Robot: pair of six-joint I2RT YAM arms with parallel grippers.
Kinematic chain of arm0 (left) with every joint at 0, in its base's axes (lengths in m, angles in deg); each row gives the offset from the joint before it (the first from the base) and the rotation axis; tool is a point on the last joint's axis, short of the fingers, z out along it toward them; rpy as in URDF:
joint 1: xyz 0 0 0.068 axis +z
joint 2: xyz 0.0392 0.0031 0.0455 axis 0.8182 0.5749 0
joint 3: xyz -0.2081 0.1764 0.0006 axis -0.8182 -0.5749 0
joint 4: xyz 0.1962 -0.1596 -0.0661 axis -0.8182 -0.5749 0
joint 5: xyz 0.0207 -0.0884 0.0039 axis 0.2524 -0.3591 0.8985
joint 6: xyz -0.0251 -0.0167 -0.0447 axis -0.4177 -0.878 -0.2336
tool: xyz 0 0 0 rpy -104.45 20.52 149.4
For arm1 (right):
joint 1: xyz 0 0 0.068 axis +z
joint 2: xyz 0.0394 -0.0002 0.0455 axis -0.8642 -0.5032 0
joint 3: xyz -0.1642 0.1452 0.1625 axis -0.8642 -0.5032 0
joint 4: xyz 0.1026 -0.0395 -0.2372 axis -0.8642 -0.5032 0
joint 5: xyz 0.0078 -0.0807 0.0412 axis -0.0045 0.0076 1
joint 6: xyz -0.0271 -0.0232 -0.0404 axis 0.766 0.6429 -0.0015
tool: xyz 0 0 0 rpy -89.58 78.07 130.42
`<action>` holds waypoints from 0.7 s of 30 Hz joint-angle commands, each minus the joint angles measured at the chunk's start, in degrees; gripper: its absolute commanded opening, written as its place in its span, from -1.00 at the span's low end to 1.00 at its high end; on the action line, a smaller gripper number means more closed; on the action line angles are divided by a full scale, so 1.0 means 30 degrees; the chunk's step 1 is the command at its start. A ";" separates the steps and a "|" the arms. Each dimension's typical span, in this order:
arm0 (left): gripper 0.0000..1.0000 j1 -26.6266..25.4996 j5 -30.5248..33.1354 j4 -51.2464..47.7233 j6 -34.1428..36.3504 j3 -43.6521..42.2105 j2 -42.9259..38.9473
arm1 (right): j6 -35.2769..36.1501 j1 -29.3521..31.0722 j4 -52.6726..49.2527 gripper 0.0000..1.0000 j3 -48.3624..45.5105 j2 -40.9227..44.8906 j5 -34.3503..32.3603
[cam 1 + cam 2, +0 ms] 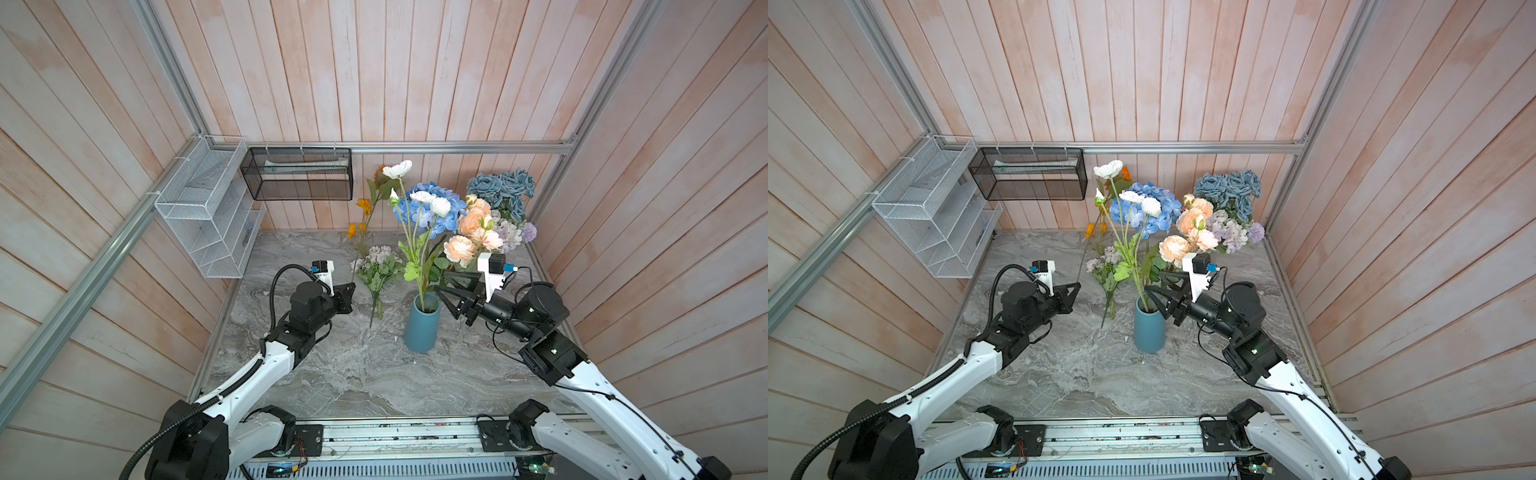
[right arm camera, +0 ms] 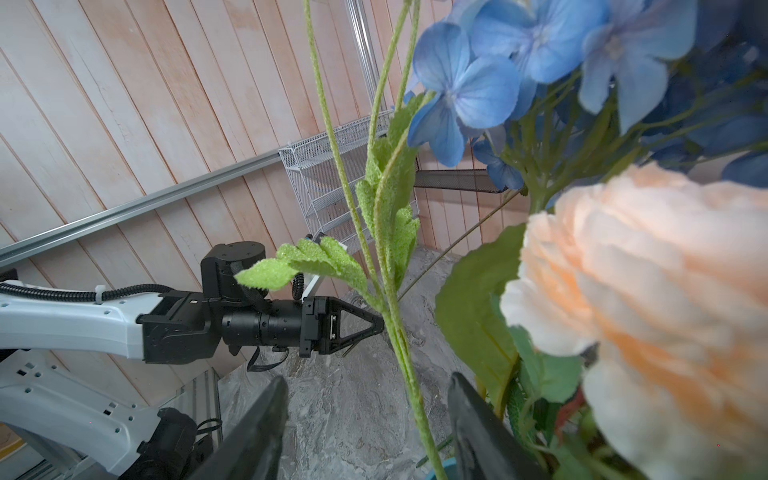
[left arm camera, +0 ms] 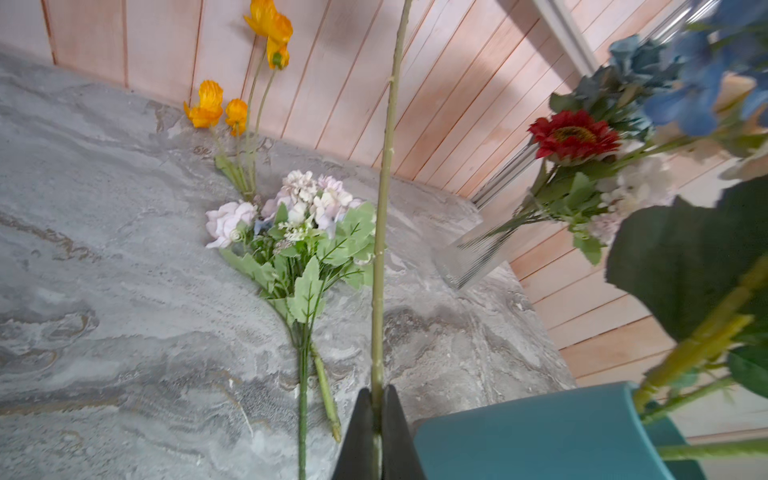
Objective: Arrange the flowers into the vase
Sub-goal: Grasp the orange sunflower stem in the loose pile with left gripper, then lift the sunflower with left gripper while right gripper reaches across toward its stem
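Note:
A teal vase (image 1: 422, 328) (image 1: 1149, 328) (image 3: 540, 432) stands mid-table and holds a white-bloomed spray (image 1: 397, 169) among other stems. My right gripper (image 1: 439, 282) (image 2: 368, 415) is open just above the vase mouth, and the spray's fuzzy green stem (image 2: 415, 407) runs between its fingers without touching them. Blue hydrangea (image 1: 436, 203) and peach roses (image 1: 471, 224) crowd close behind it. Left of the vase, my left gripper (image 1: 352, 291) (image 3: 376, 392) is shut on a long thin stem (image 3: 384, 187) that rises toward an orange bloom (image 1: 1126, 172). A lilac bunch (image 3: 291, 224) and yellow-orange poppies (image 3: 208, 104) lie on the table.
Dusty-blue roses (image 1: 500, 187) stand at the back right. A clear ribbed glass vase (image 3: 469, 253) there holds a red bloom (image 3: 573, 135). A white wire basket (image 1: 203, 208) and a black mesh basket (image 1: 297, 174) hang on the walls. A metal rail (image 1: 395, 436) runs along the front.

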 commanded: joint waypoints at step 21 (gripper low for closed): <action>-1.00 -0.1053 -0.0500 0.6818 -0.0135 -0.0853 -0.5856 | 0.1202 0.3960 0.4712 0.21 0.5202 -0.5497 0.1533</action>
